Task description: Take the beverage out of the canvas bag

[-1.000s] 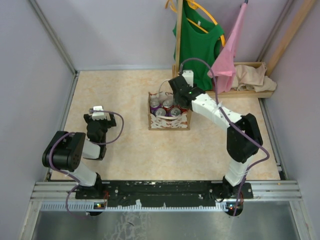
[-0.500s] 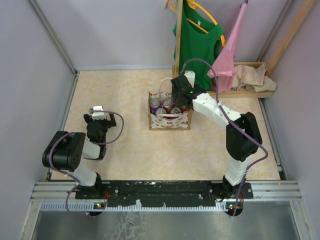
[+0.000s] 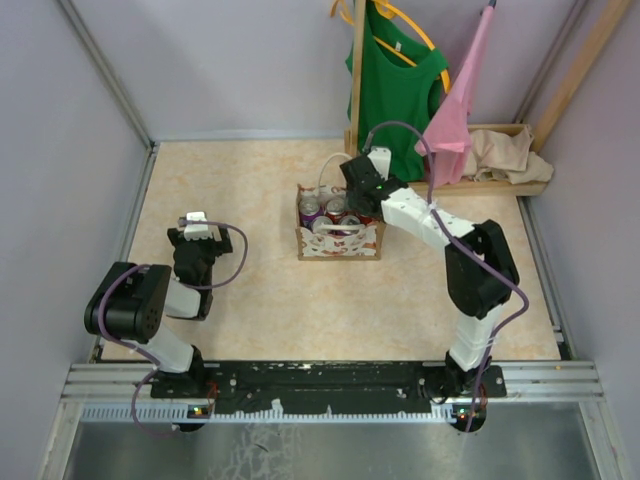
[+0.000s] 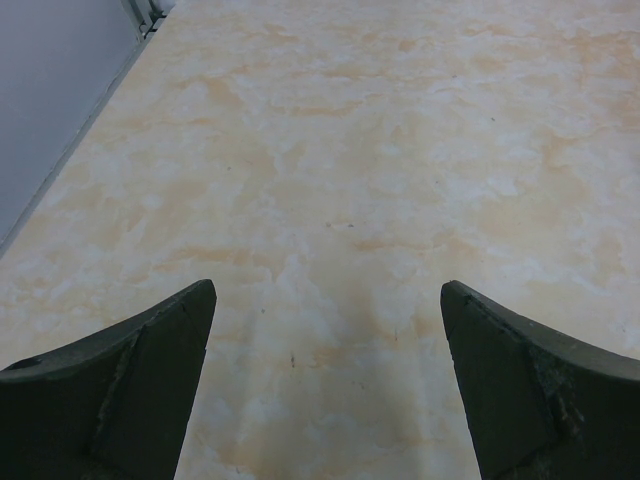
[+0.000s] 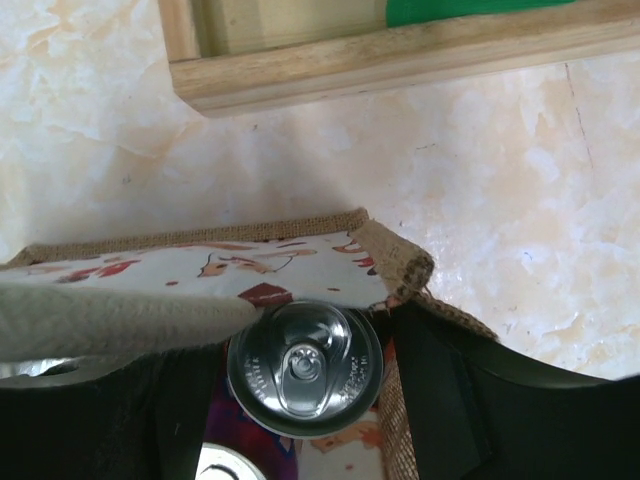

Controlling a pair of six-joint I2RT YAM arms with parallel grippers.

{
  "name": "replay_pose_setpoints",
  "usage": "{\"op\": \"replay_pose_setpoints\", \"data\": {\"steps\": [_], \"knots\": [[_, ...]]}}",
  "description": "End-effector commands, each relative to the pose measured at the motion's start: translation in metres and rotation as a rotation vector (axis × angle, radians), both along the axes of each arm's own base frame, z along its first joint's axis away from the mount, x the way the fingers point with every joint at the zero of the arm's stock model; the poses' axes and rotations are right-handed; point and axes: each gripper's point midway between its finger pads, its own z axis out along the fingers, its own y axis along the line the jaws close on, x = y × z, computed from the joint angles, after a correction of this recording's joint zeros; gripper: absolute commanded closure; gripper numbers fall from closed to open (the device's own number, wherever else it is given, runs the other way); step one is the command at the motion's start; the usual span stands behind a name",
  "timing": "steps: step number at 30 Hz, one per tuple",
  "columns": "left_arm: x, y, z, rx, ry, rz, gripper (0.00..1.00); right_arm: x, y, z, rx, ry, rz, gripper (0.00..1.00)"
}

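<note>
Near the middle of the marbled beige table [image 3: 260, 290], the small boxy cream canvas bag with red floral print [image 3: 338, 243] stood upright, with silver-topped beverage cans [image 3: 322, 225] packed inside. The can [image 5: 305, 367] in its 1 o'clock corner sat between the right gripper's [image 5: 305, 340] dark fingers [image 5: 450, 400], which were spread to either side, close to its rim. Whether they touched it could not be told. A white loop handle [image 5: 120, 320] crossed one finger. At the bag's 9 o'clock, well apart, the left gripper [image 4: 325, 300] hung spread over bare tabletop. At 1 o'clock stood a wooden rack [image 3: 357, 80] holding a green shirt [image 3: 395, 90].
</note>
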Motion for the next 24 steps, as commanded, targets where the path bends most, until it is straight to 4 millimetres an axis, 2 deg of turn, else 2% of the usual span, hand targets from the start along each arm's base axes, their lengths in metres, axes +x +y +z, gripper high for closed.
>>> {"op": "replay_pose_setpoints", "data": {"steps": [1, 11, 15, 17, 19, 22, 23, 24], "knots": [[0.0, 0.001, 0.006, -0.013, -0.031, 0.008, 0.0, -0.019, -0.017, -0.054, -0.046, 0.164, -0.051, 0.35], [0.0, 0.001, 0.005, -0.013, -0.03, 0.009, 0.0, -0.032, -0.023, -0.08, -0.103, 0.257, -0.05, 0.29], [0.0, 0.001, 0.005, -0.014, -0.03, 0.009, 0.0, -0.035, -0.024, -0.084, -0.117, 0.267, -0.05, 0.31], [0.0, 0.001, 0.005, -0.013, -0.03, 0.008, 0.0, -0.035, -0.022, -0.081, -0.12, 0.252, -0.043, 0.4], [0.0, 0.001, 0.005, -0.013, -0.031, 0.008, 0.0, -0.033, -0.021, -0.075, -0.121, 0.233, -0.038, 0.55], [0.0, 0.001, 0.005, -0.013, -0.03, 0.009, 0.0, -0.028, -0.02, -0.063, -0.127, 0.192, -0.034, 0.92], [0.0, 0.001, 0.005, -0.013, -0.03, 0.008, 0.0, -0.026, -0.02, -0.057, -0.131, 0.172, -0.031, 1.0], [0.0, 0.001, 0.005, -0.013, -0.03, 0.008, 0.0, -0.022, -0.02, -0.049, -0.139, 0.15, -0.029, 1.0]]}}
